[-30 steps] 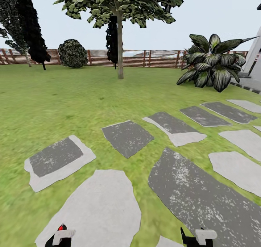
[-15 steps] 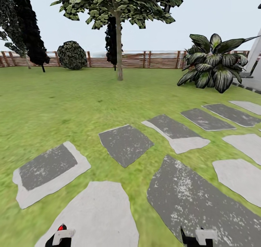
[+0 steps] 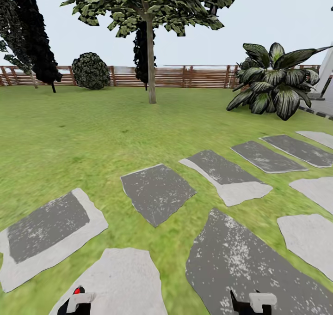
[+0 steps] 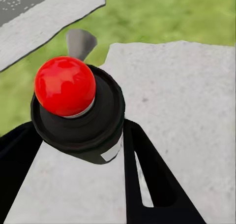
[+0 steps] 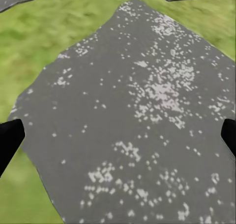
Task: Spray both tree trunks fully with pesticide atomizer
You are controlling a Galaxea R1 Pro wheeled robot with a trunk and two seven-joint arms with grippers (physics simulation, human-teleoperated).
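the left gripper [image 4: 73, 150] pinches the pesticide atomizer [image 4: 73, 111] upright, red tip up, the right gripper [image 5: 118, 135] hangs spread and empty, and the nearest tree trunk [image 3: 151, 65] stands well ahead across the lawn.

Green lawn [image 3: 83, 135] as floor, grey stepping stones [image 3: 157, 192] set flat across near and right parts. Tree trunk [image 3: 151, 61], round bush [image 3: 90, 70], broad-leaf plant [image 3: 273, 81] stand on grass by far fence [image 3: 194, 76] edge.
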